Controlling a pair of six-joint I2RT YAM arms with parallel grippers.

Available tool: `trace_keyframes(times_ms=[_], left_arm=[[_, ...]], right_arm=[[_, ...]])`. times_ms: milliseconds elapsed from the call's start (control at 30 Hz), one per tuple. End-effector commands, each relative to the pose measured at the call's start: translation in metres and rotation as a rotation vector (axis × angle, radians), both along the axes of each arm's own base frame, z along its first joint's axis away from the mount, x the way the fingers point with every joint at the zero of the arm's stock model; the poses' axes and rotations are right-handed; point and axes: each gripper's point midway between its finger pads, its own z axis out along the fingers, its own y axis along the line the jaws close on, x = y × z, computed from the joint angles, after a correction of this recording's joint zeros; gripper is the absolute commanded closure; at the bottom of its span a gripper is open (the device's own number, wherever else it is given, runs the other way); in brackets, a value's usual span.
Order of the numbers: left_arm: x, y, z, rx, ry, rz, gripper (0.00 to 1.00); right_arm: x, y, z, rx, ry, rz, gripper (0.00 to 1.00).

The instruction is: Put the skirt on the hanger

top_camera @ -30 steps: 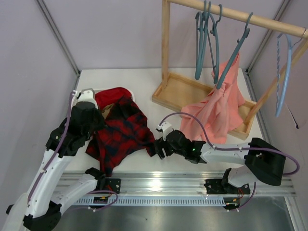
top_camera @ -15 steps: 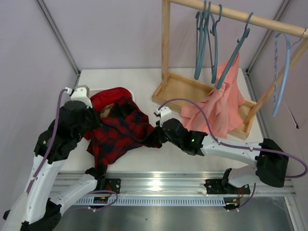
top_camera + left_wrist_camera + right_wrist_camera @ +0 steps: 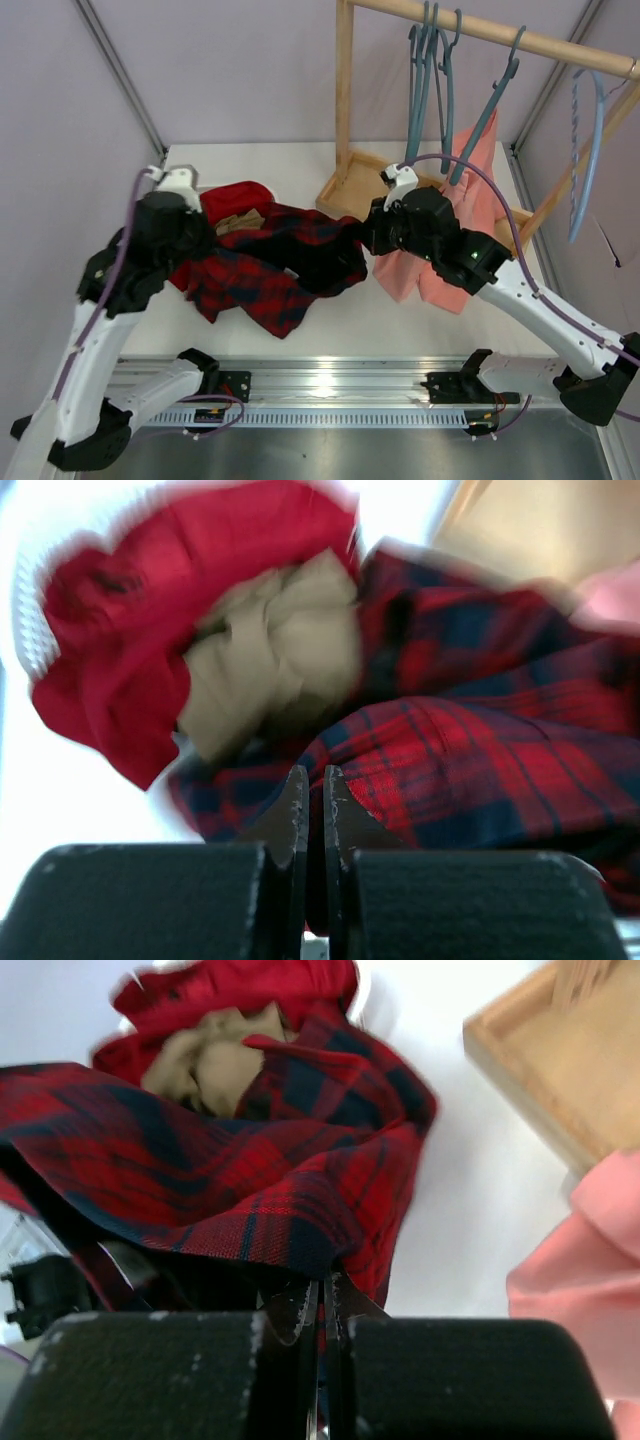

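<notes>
Across the middle of the white table [image 3: 300,330] the skirt [image 3: 275,265] is pulled out between the two arms, its red-and-black plaid bunched and folded, sagging in the middle with the lower folds on the tabletop. At its left end the left gripper [image 3: 200,245] has its fingers pressed together with only a thin slit between them; from the left wrist camera the plaid cloth sits right at the tips of the left gripper [image 3: 312,780], so it looks pinched onto the skirt's edge. At the other end the right gripper [image 3: 366,238] is clamped on the skirt's right edge — the right wrist view shows the tips of the right gripper [image 3: 322,1295] closed with a sliver of red cloth caught between them and the plaid draping away from them. Behind the skirt, touching it, lie a plain red garment [image 3: 235,193] and a crumpled tan cloth [image 3: 238,220]. The hanger [image 3: 447,110] hangs from the rail of the wooden rack [image 3: 345,90], one of three slate-blue hangers alike, well apart from the skirt; the rightmost of them carries a salmon-pink garment [image 3: 455,215], which drapes just beside the right gripper. A paler sky-blue hanger [image 3: 592,150] hangs at the far right end of the rail.
</notes>
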Motion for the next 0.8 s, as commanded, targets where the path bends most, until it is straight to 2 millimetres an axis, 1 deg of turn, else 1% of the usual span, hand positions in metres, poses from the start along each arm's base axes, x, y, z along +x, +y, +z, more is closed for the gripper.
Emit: trace_keyframes(times_ms=[0,33,67,100,133,167,200,233,267,300,333,367,400,433,467,500,533,567,600,633,667,733,767], left_arm=[[0.006,-0.003,-0.071,0.048,0.144,0.016,1.0],[0.005,-0.004,-0.072,0.029,0.122,0.01,0.99],[0.007,-0.008,-0.083,0.013,0.117,-0.004,0.96],[0.006,-0.009,-0.093,0.01,0.124,-0.007,0.86],[0.005,-0.01,-0.09,-0.012,0.095,-0.008,0.8],[0.005,-0.01,-0.097,-0.012,0.102,-0.005,0.78],[0.008,-0.008,-0.097,-0.01,0.086,0.009,0.75],[0.009,-0.006,-0.107,0.006,0.102,0.016,0.73],[0.012,-0.004,-0.112,0.023,0.11,0.03,0.71],[0.014,0.002,-0.116,0.052,0.114,0.062,0.66],[0.016,0.003,-0.118,0.062,0.125,0.071,0.63],[0.018,0.003,-0.125,0.079,0.161,0.078,0.56],[0.018,0.003,-0.126,0.082,0.18,0.087,0.47],[0.021,-0.001,-0.112,0.059,0.17,0.096,0.45],[0.023,-0.003,-0.099,0.057,0.171,0.091,0.42],[0.026,-0.008,-0.078,0.037,0.13,0.079,0.31],[0.025,-0.013,-0.068,0.047,0.107,0.058,0.25],[0.025,-0.015,-0.036,0.024,0.04,0.047,0.2],[0.023,-0.018,-0.026,0.02,0.018,0.028,0.17],[0.018,-0.034,-0.017,-0.007,0.005,-0.047,0.16],[0.017,-0.048,0.006,-0.063,-0.055,-0.109,0.17],[-0.001,-0.092,0.019,-0.151,-0.082,-0.307,0.17],[-0.002,-0.112,0.022,-0.195,-0.106,-0.372,0.18]], right_arm=[[-0.013,0.003,-0.048,-0.048,0.156,0.055,1.0],[-0.014,0.004,-0.071,-0.064,0.203,0.046,1.0],[-0.012,0.01,-0.074,-0.042,0.204,0.052,1.0],[-0.012,0.012,-0.083,-0.042,0.22,0.049,1.0],[-0.011,0.013,-0.099,-0.056,0.249,0.041,1.0],[-0.008,0.016,-0.102,-0.045,0.25,0.037,1.0],[-0.007,0.018,-0.107,-0.052,0.258,0.038,1.0],[-0.004,0.02,-0.118,-0.075,0.278,0.032,1.0],[-0.002,0.02,-0.123,-0.086,0.287,0.026,1.0],[0.001,0.021,-0.127,-0.097,0.294,0.021,1.0],[0.004,0.022,-0.132,-0.109,0.308,0.014,1.0],[0.01,0.024,-0.14,-0.127,0.334,0.004,1.0],[0.012,0.026,-0.144,-0.126,0.355,-0.004,1.0],[0.015,0.029,-0.145,-0.118,0.375,-0.002,1.0],[0.021,0.033,-0.149,-0.11,0.394,-0.005,1.0],[0.023,0.036,-0.15,-0.094,0.405,-0.001,1.0],[0.023,0.041,-0.151,-0.077,0.413,0.015,1.0],[0.027,0.045,-0.149,-0.058,0.404,0.018,1.0],[0.029,0.046,-0.152,-0.055,0.412,0.016,1.0],[0.031,0.047,-0.152,-0.056,0.41,0.016,1.0],[0.032,0.047,-0.151,-0.055,0.407,0.016,1.0],[0.033,0.047,-0.15,-0.061,0.393,0.013,1.0],[0.034,0.043,-0.151,-0.074,0.394,0.002,1.0]])
